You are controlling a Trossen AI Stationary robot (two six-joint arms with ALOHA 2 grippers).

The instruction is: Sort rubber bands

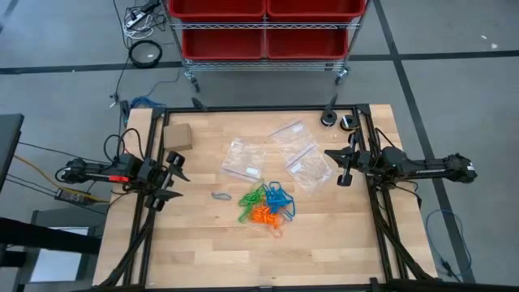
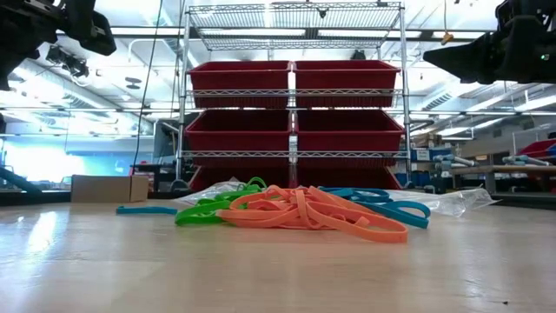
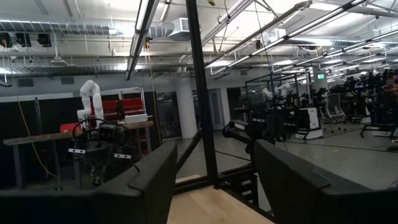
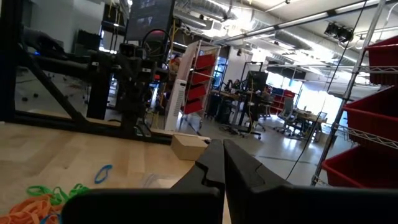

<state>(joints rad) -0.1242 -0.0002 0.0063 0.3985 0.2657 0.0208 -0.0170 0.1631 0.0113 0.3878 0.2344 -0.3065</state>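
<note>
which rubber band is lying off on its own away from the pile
The single blue rubber band, lying apart on the left gripper's side; the other bands are tangled in the pile.

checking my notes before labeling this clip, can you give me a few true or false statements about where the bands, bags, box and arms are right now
1. The rubber bands lie in one mixed pile near the table's middle. True.
2. The left gripper holds an orange band. False: its fingers are open and empty, raised at the table's left edge.
3. The right gripper has its fingers shut. True, with nothing between them.
4. The bags already hold bands. False: no coloured bands show inside them.
5. One blue band lies apart, on the left arm's side of the pile. True.
6. The box sits beside the right arm. False: it is on the left arm's side, at the far corner.
</note>
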